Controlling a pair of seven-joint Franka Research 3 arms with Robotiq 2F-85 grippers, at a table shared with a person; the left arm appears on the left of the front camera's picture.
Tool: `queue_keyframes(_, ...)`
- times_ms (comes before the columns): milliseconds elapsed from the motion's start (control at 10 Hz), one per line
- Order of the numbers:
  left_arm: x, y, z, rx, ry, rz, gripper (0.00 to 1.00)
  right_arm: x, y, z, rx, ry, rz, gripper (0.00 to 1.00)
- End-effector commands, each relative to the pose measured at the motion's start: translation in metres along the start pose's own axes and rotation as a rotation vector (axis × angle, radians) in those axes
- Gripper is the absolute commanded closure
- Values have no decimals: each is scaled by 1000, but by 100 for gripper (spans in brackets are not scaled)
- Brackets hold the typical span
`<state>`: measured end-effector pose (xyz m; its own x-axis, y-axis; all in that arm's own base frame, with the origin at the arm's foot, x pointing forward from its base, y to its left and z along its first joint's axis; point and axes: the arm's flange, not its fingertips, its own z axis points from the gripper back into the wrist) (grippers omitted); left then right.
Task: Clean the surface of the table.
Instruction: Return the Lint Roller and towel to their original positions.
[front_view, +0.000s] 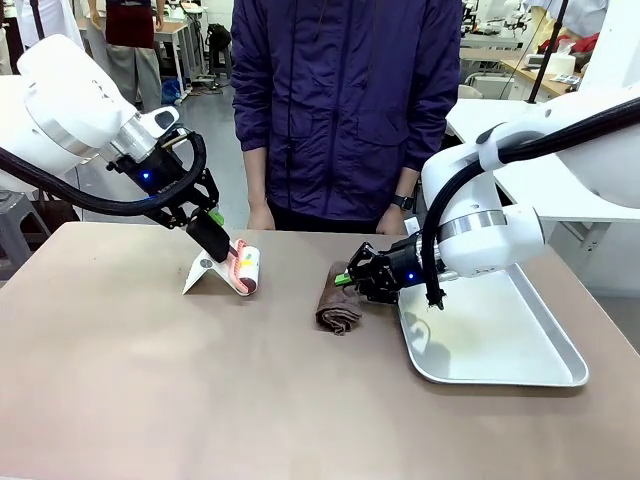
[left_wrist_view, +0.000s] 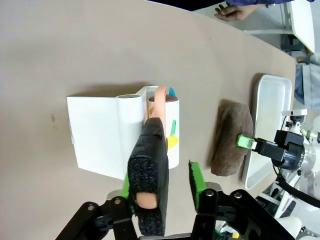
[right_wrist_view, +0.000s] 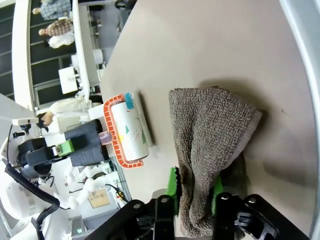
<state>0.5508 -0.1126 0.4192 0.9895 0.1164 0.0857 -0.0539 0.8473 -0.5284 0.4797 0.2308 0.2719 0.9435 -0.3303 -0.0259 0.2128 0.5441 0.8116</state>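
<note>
Two tools were in play on the broad, matte beige-brown desk (front_view: 150, 390), which filled the lower half of the front frame and ran out past both side edges. You would not lift that desk; it read as heavy, rigid and fairly smooth, so the handling judgement fell on what was drawn across it.

The left gripper (left_wrist_view: 165, 185), at upper left of the front frame, stood partly parted beside the black foam handle of the orange-framed lint roller (front_view: 245, 268). One finger lay against the handle and the other stood clear, so I could not tell whether you had a true hold. The roller looked light and stiff; the padded handle was the place to take it. It rested against a white folded card stand (front_view: 205, 273).

The right gripper (right_wrist_view: 195, 192), centre right, had its green pads around a fold of the soft brown terry cloth (front_view: 337, 300), which sat limp on the desk beside the shallow silver metal tray (front_view: 520, 372). The cloth would likely drag and bunch; grip it on a thick fold.
</note>
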Motion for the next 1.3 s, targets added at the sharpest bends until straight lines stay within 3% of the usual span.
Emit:
queue_keyframes(0, -1, -1, 7, 17, -14, 33, 0, 4, 3, -6, 2, 22, -18, 0)
queue_keyframes(500, -10, 13, 29, -28, -58, 59, 0, 2, 7, 1, 33, 31, 15, 0)
queue_keyframes(800, -26, 19, 44, -101, -73, 25, 0, -11, 28, 11, 1, 67, 93, 0)
queue_keyframes(1100, -58, 36, 75, -246, -63, -38, 0, -12, 47, 61, -271, -4, 124, 0)
queue_keyframes(1200, -73, 48, 88, -306, -67, -75, 0, -15, 52, 78, -299, -24, 138, 0)
